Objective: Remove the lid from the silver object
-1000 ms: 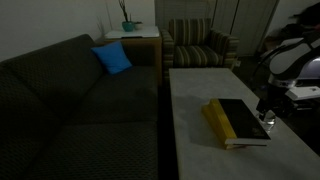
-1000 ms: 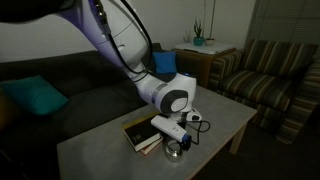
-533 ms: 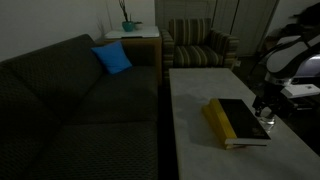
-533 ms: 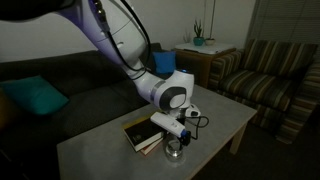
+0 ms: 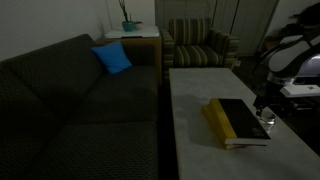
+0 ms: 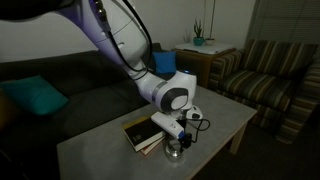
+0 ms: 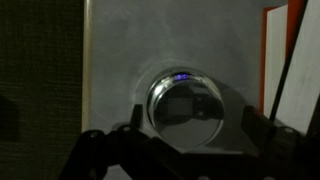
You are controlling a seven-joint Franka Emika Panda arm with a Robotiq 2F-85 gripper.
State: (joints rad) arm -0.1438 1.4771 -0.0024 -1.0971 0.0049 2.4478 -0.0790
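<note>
Sofa (image 5: pixel 70 100) fills the left of an exterior view, dark, with a blue cushion (image 5: pixel 113 58) leaning in its far corner. Next comes the pale table (image 5: pixel 195 95), and on it the black book (image 5: pixel 240 120) with the yellow edge, lying flat. Just beside the book's right side, near the table's edge, sits the silver object (image 5: pixel 267 123), small and low, and my claw (image 5: pixel 266 110) hangs right over it.

The wrist view runs the other way: dark floor at the left, bare tabletop, then the round, shiny silver object (image 7: pixel 187 102) in the middle with its lid (image 7: pixel 188 96) on, and the book (image 7: pixel 292 50) at the right border, apart from it. My fingers (image 7: pixel 100 155) stand spread on either side of the container, wider than its rim, with nothing held between them.

In an exterior view from across the table, the book (image 6: pixel 143 133) lies left of the silver object (image 6: pixel 175 151), and my claw (image 6: pixel 180 138) is low above it.
</note>
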